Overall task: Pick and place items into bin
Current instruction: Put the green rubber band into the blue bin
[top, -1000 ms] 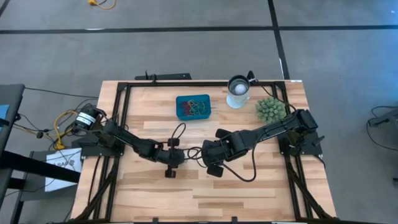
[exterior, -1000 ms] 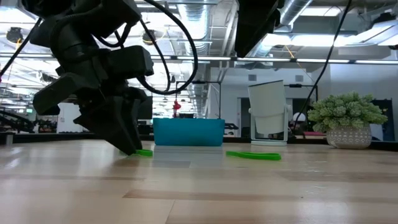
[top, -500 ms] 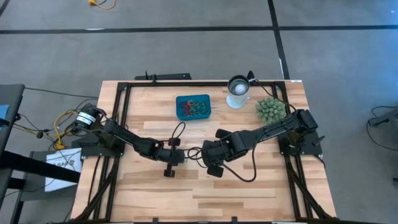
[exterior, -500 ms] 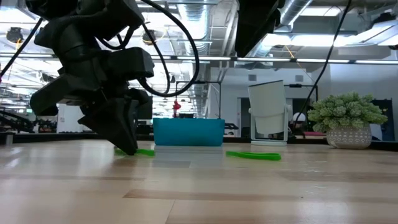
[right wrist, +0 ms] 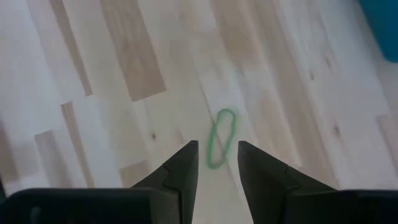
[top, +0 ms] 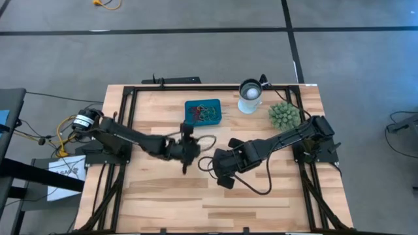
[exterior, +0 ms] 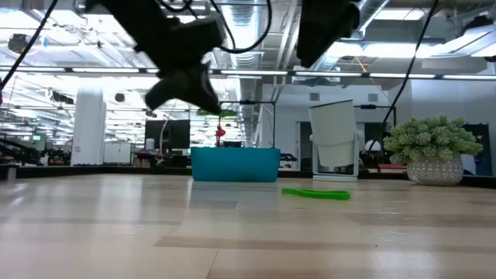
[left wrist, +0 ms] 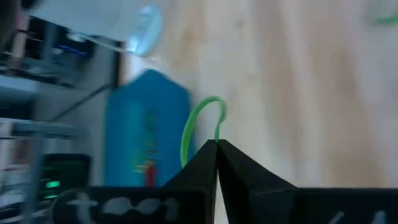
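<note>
On table: one green band, one bin.

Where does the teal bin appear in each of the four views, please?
High view: the bin sits at the far middle of the table.
Low view: centre, far across the tabletop.
Left wrist view: left of centre, beyond the pinched green band.
Right wrist view: only a corner, at the top right edge.
Shared landmark: the white cup stands just right of it in the high and low views.
</note>
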`<state>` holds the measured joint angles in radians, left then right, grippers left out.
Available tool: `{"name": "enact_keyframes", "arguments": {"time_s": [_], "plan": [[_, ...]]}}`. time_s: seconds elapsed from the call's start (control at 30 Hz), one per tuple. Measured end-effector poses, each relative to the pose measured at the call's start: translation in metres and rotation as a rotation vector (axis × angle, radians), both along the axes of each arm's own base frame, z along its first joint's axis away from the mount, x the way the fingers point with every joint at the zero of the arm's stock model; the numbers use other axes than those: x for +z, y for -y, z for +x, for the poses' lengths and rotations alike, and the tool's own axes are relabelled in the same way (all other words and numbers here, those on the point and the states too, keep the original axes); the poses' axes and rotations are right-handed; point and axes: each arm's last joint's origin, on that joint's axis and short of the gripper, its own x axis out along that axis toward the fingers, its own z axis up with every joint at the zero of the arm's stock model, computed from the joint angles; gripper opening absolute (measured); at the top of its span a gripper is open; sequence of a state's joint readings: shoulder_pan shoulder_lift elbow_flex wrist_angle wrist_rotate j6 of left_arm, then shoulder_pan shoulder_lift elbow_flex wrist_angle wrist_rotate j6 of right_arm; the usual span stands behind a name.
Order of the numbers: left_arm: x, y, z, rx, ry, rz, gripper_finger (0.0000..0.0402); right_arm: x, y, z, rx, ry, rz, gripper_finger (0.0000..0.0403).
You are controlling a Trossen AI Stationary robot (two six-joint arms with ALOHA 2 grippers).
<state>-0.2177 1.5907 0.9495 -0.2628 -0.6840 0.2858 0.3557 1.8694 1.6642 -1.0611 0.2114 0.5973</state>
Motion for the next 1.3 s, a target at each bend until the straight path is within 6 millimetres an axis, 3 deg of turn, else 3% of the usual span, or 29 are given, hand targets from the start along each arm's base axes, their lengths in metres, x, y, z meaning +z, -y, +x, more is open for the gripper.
{"name": "enact_keyframes", "arguments": {"time_s": [0.2, 0.37, 0.53, 0.77, 1.07, 1.3], "plan": [[0.015, -0.06, 0.016, 0.052, 0.027, 0.022, 0.0, 0.001, -0.019, -0.007, -0.094, 0.056, -0.044, 0.0107], [0.015, -0.125, 0.012, 0.117, 0.094, -0.164, 0.0, 0.001, -0.04, -0.017, -0.085, 0.087, -0.068, 0.0107], [0.013, -0.165, 0.0, 0.174, 0.163, -0.382, 0.0, 0.002, -0.053, -0.024, -0.058, 0.112, -0.106, 0.0107], [0.003, -0.184, 0.0, 0.14, 0.184, -0.494, 0.0, 0.002, -0.056, -0.025, -0.063, 0.132, -0.127, 0.0107], [-0.05, -0.188, 0.009, 0.187, 0.043, -0.541, 0.0, -0.004, -0.056, -0.024, -0.065, 0.138, -0.123, 0.0107], [-0.059, -0.19, 0.01, 0.208, 0.011, -0.516, 0.0, -0.021, -0.05, -0.026, -0.06, 0.073, -0.102, 0.0107]]}}
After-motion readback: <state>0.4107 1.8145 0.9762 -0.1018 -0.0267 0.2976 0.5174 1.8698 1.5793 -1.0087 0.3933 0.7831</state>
